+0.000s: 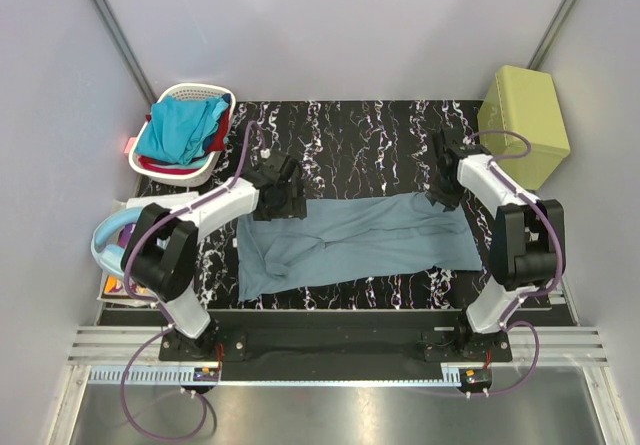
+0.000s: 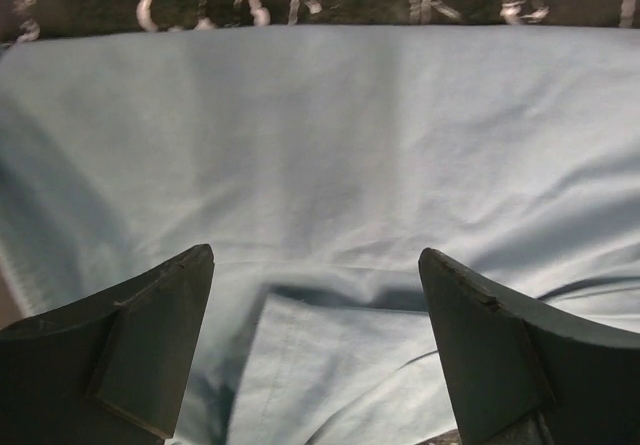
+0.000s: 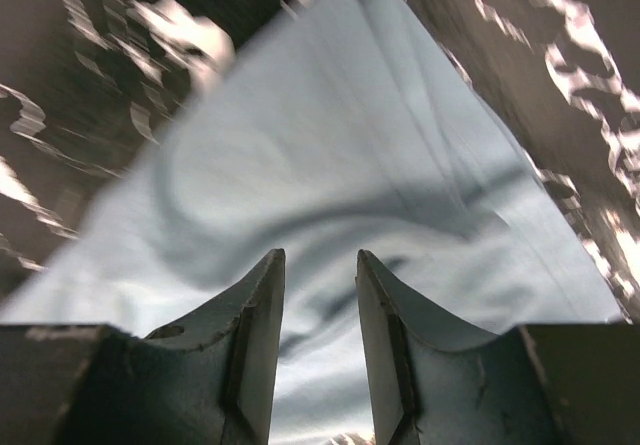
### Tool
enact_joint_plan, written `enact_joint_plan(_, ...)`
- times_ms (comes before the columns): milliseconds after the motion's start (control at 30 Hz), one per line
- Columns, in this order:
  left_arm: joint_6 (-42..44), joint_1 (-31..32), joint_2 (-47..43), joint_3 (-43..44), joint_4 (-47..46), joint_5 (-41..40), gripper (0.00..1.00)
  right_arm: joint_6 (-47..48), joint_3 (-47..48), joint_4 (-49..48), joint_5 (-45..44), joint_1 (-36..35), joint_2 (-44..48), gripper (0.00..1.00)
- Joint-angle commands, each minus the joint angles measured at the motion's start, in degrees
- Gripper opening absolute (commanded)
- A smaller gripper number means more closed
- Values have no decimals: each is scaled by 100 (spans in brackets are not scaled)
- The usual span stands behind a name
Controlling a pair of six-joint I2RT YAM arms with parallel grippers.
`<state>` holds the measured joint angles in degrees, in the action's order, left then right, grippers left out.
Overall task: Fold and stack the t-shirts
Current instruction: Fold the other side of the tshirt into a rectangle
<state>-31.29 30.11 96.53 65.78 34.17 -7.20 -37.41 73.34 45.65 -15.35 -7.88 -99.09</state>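
Lying on table: grey-blue t-shirt (image 1: 350, 240) is being shown spread flat across the near half of the black marbled table (image 1: 350, 130), its long side running left to right, with creases toward its left end.
Left gripper (image 1: 285, 200): is being held over the far left corner of the grey-blue t-shirt; in the wrist view its fingers (image 2: 150, 345) are being held wide apart, with only cloth lying beneath them.
Right gripper (image 1: 443, 180): is being held at the far right corner of the same shirt; its fingers (image 3: 255, 335) are being held a narrow gap apart, and cloth is being seen through the gap. That view is blurred, so contact with the cloth cannot be told.
Laundry basket (image 1: 175, 93): white plastic, is being seen at the far left corner of the table.
Turquoise t-shirt (image 1: 175, 130): is being held bundled in the basket, on top.
Red t-shirt (image 1: 217, 135): is being partly covered by the turquoise one, in the same basket.
Green box (image 1: 525, 120): is being seen at the far right corner.
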Motion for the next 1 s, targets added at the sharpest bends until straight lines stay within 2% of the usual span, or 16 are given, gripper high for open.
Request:
enact_joint_plan(0,35,21,-47,-249,-526,386,89,-205,-512,50,6,-38,601,43)
enact_joint_plan(300,9,39,-3,-566,-675,606,89,-364,-1129,-162,-20,-47,663,43)
enact_joint_plan(633,132,39,-284,-742,-684,544,89,-416,-857,-162,-29,-56,883,46)
enact_joint_plan(967,123,39,-231,-768,-684,650,89,-416,-496,-188,-301,-47,163,48)
